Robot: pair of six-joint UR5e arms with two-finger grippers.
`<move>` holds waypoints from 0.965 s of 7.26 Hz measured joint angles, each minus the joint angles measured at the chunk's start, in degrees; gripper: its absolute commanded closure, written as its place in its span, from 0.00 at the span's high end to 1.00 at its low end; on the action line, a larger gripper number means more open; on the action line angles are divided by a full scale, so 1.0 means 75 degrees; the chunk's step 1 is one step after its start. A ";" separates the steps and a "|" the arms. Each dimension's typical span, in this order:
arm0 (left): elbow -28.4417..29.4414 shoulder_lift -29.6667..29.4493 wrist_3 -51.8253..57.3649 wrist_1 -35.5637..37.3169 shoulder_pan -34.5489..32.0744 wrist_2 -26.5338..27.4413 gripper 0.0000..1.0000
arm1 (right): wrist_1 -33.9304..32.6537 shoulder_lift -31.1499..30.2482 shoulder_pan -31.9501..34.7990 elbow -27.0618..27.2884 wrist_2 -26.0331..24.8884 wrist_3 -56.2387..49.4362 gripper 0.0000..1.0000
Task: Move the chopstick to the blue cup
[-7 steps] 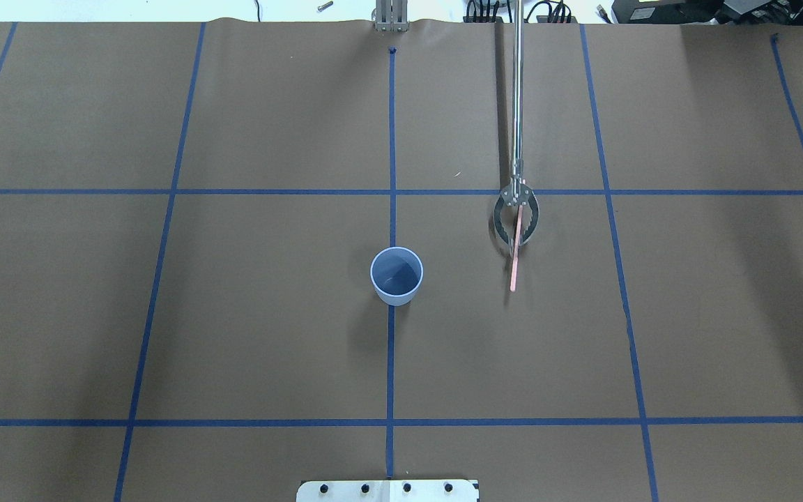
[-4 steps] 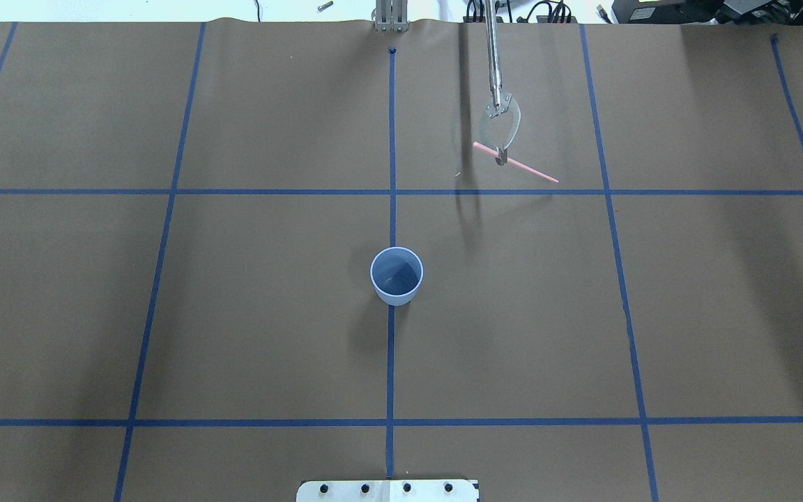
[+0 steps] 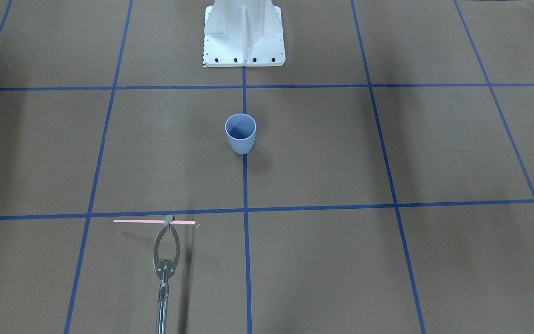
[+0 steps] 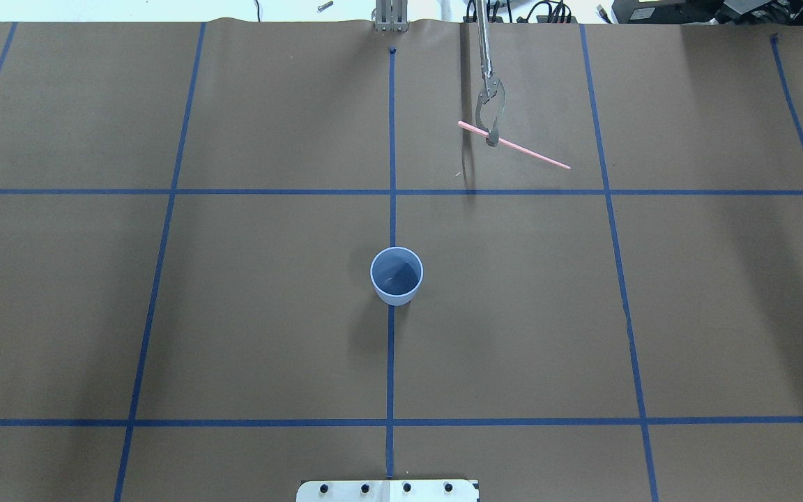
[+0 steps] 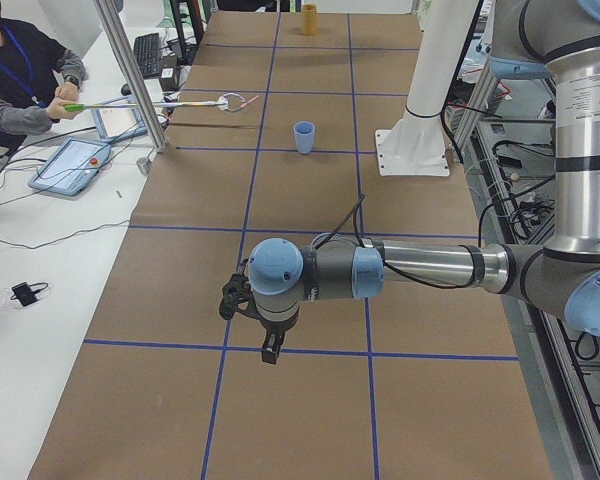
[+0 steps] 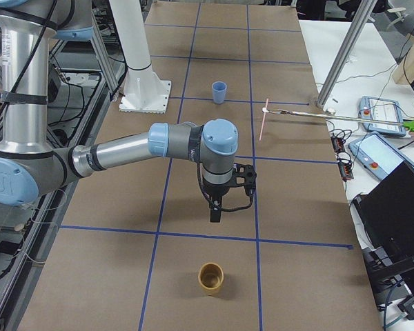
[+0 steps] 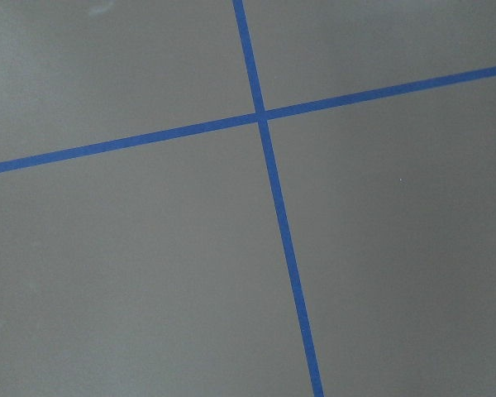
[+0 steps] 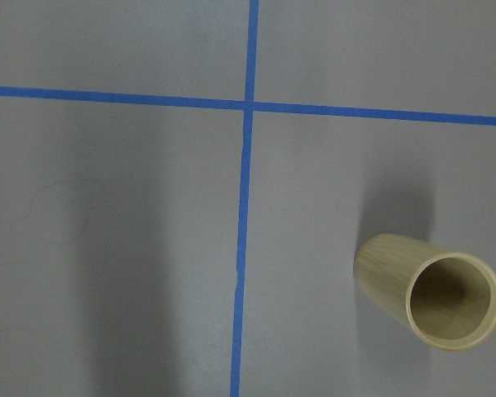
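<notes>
The pale blue cup (image 4: 396,275) stands upright on the centre tape line, also in the front view (image 3: 240,133). The salmon-pink chopstick (image 4: 527,152) is clamped crosswise in the claw of a long metal hand grabber (image 4: 491,115) at the far side, right of centre, well away from the cup; it also shows in the front view (image 3: 137,221). My left gripper (image 5: 265,345) and right gripper (image 6: 217,207) point down over bare table, far from both. They show only in the side views, so I cannot tell if they are open or shut.
A wooden cup (image 8: 434,298) stands near my right gripper, also in the right view (image 6: 210,277). An operator (image 5: 20,80) holds the grabber from the far side. The white robot base (image 3: 244,32) is in front of the blue cup. Blue tape lines grid the brown table.
The grabber has pulled back from right of the blue cup toward the far edge, carrying the chopstick. The stick has swung from lengthwise to crosswise in the claw.
</notes>
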 measured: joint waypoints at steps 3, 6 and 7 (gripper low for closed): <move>0.0082 0.0079 -0.0002 0.0009 0.0003 0.0068 0.98 | -0.0005 -0.0338 0.0312 0.0753 -0.0046 -0.0038 1.00; 0.0195 0.0377 -0.0001 0.0003 -0.0053 0.0068 0.98 | -0.0011 -0.0789 0.0835 0.1440 -0.0062 -0.0042 1.00; 0.0160 0.0512 0.0006 -0.0015 -0.0063 0.0043 0.98 | -0.0012 -0.0823 0.0881 0.1465 -0.0060 -0.0042 1.00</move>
